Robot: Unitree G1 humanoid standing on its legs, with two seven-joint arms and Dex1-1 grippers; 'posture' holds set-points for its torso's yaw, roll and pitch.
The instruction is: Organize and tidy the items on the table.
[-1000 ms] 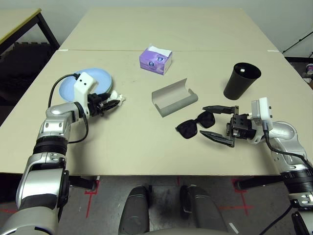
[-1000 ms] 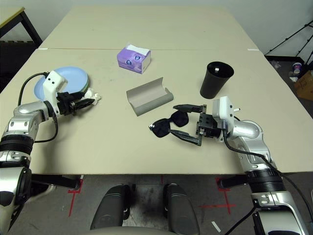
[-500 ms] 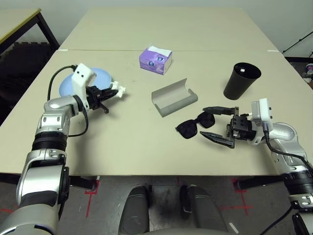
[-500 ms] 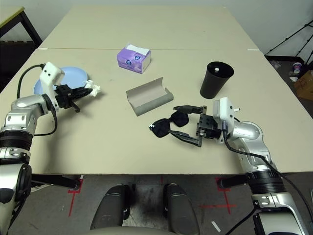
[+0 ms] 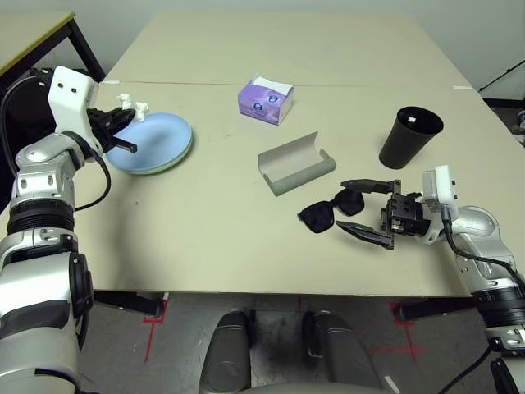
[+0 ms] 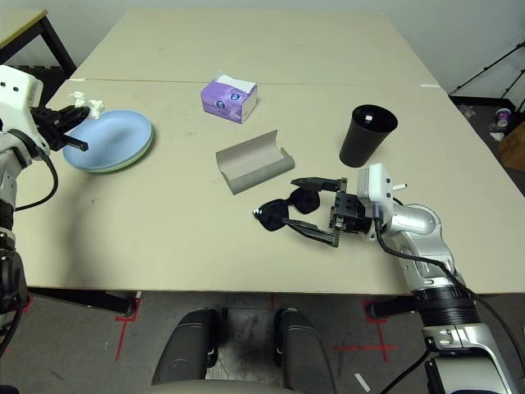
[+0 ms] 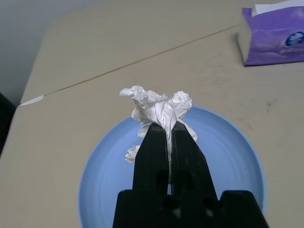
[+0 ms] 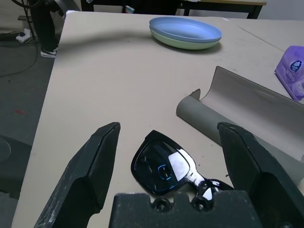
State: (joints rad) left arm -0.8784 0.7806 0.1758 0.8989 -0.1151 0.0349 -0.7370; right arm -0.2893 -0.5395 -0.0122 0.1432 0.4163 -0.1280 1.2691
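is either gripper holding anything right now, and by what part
The left gripper pinches the crumpled white tissue by its near edge. The right gripper is open around the black sunglasses, holding nothing.

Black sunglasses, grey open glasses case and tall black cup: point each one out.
Black sunglasses (image 5: 326, 213), left eye view, on the nearer lens.
Grey open glasses case (image 5: 294, 163), left eye view, on its curved inside.
Tall black cup (image 5: 407, 141), left eye view, on its side wall.
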